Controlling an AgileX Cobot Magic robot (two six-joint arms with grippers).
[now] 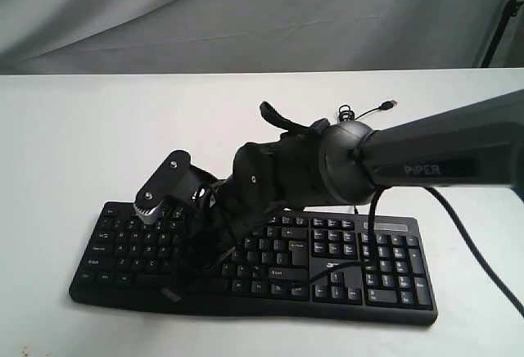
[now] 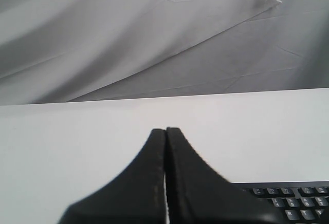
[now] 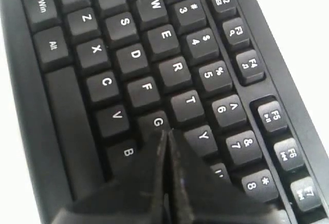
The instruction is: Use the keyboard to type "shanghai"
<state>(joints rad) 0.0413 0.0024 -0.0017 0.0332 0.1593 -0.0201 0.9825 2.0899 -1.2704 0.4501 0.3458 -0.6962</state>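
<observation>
The black keyboard [image 1: 327, 250] lies across the near part of the white table [image 1: 74, 144], letter keys on the left, number pad [image 1: 393, 271] on the right. My right gripper [image 1: 205, 250] reaches in from the right and points down at the middle of the letter block. In the right wrist view its shut fingertips [image 3: 167, 132] sit just past the G key [image 3: 157, 123], beside Y [image 3: 203, 136] and B [image 3: 127, 152], hiding the key under them. Whether they touch a key is unclear. My left gripper [image 2: 165, 130] is shut on nothing, over bare table, with a keyboard corner [image 2: 295, 203] beside it.
The keyboard's thin cable [image 1: 364, 114] curls on the table behind it, ending in a USB plug [image 1: 393, 103]. The thick dark right arm [image 1: 442, 156] spans the right half of the exterior view. A grey cloth backdrop [image 1: 246, 13] hangs behind the table.
</observation>
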